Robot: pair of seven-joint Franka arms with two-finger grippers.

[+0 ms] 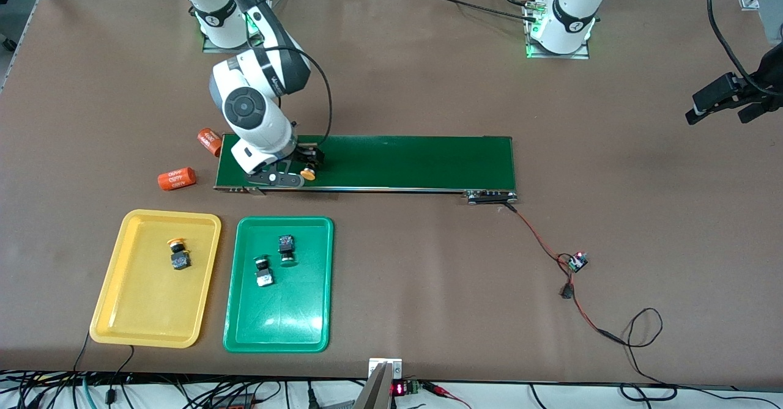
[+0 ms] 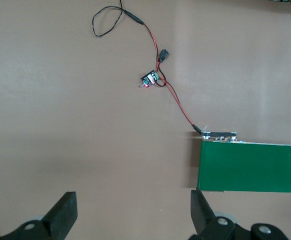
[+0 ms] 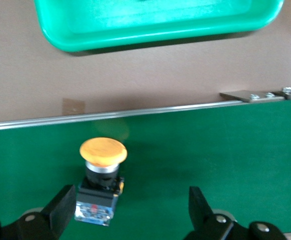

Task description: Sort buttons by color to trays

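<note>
The right gripper point(image 3: 128, 210) hangs low over the conveyor belt point(image 1: 397, 161) at the right arm's end, jaws spread and holding nothing. A yellow-capped button point(image 3: 101, 175) lies on the belt between the two black fingertips, nearer the left one; only the fingertips show in the wrist view, the rest is cut off. In the front view the cap of this button shows beside the gripper. The left gripper point(image 2: 133, 212) waits high over bare table near the belt's other end, fingers parted and empty. The smooth glossy yellow tray point(image 1: 156, 277) holds one yellow button point(image 1: 178, 254); the green tray point(image 1: 280, 283) beside it holds two green buttons point(image 1: 275, 261), their caps hard to make out. Two orange cylinders point(image 1: 192, 161) lie near the belt.
</note>
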